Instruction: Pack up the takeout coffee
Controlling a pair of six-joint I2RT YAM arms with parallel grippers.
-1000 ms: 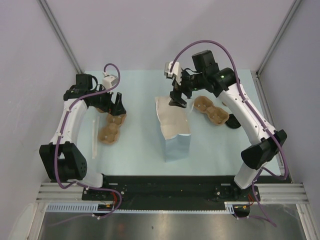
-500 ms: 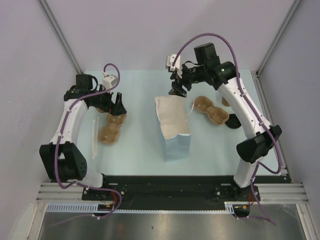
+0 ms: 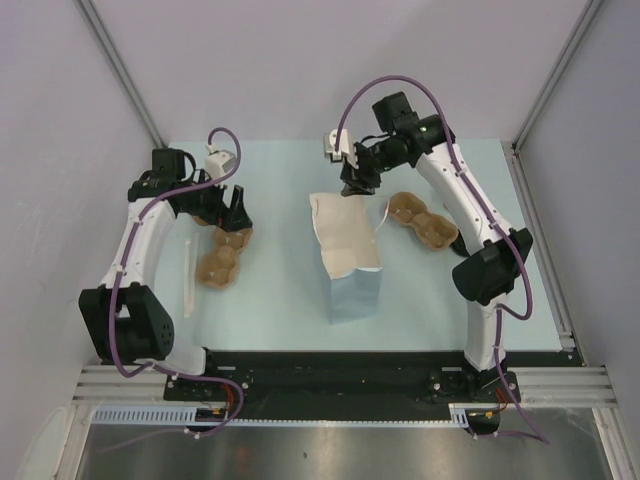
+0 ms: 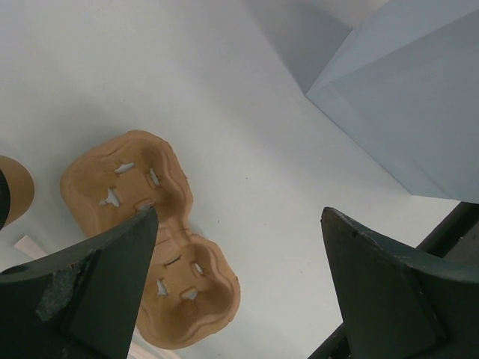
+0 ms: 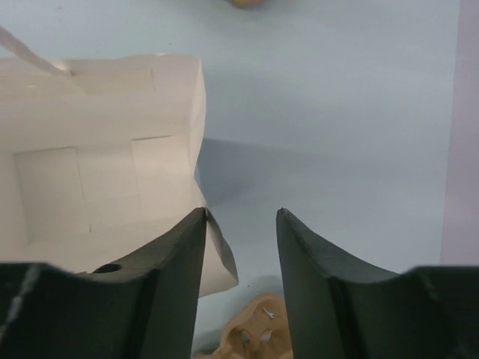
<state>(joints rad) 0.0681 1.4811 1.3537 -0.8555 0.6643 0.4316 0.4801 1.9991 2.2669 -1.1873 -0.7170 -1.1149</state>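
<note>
The takeout coffee shows only as a sliver of tan kraft cup (image 4: 16,196) at the left edge of the left wrist view; I cannot make it out from above. My left gripper (image 4: 239,212) (image 3: 232,205) hangs wide open and empty above a brown pulp carrier (image 4: 127,179) (image 3: 220,258). The light-blue paper bag (image 3: 345,250) (image 5: 105,179) stands open mid-table. My right gripper (image 3: 357,190) (image 5: 241,211) hovers over the bag's far rim. Its jaws are partly closed with the bag's rim corner showing between them.
A second pulp carrier (image 3: 425,222) (image 5: 254,333) lies right of the bag, under my right arm. A thin white strip (image 3: 187,275) lies left of the left carrier. The bag's side wall (image 4: 404,112) rises to the right of my left gripper.
My right gripper has come down and drawn back towards the bag's far rim, its jaws narrowing from wide open. The left arm has not moved.
</note>
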